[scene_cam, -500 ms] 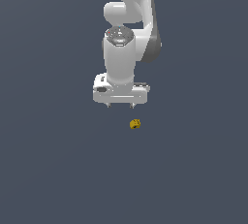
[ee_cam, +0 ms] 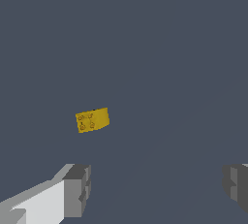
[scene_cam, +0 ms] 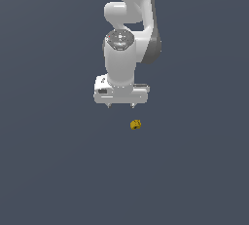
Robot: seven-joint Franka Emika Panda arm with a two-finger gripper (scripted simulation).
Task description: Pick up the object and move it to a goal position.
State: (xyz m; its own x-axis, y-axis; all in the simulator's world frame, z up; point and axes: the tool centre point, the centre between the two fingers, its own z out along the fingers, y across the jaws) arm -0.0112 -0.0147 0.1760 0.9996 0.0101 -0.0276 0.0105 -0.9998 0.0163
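The jaws point(scene_cam: 121, 106) hang spread wide and empty above the grey tabletop point(scene_cam: 53, 170), pinching nothing; in the wrist view the two grey fingertips point(ee_cam: 77, 189) stand far apart at either side with bare surface between them; the object point(scene_cam: 136, 124), a small mustard-yellow lump with darker spots, rests on the tabletop and is not between them. The relation that matters: in the exterior view the object lies toward about five o'clock from the midpoint of the jaws, just below the finger tip on that view's right, near but not touching; how much of that offset is height and how much is sideways cannot be told from one such view. In the wrist view the object point(ee_cam: 92, 120) shows as a slightly tilted oblong, its longer side running roughly along the line that joins the two fingertips, and it sits closer to the fingertip with the white body behind it than to the other. By my judgement the grasp is not yet begun; the jaws would need to be centred over the object before descending, and the lump is small enough that a modest miss would nudge it aside rather than trap it.
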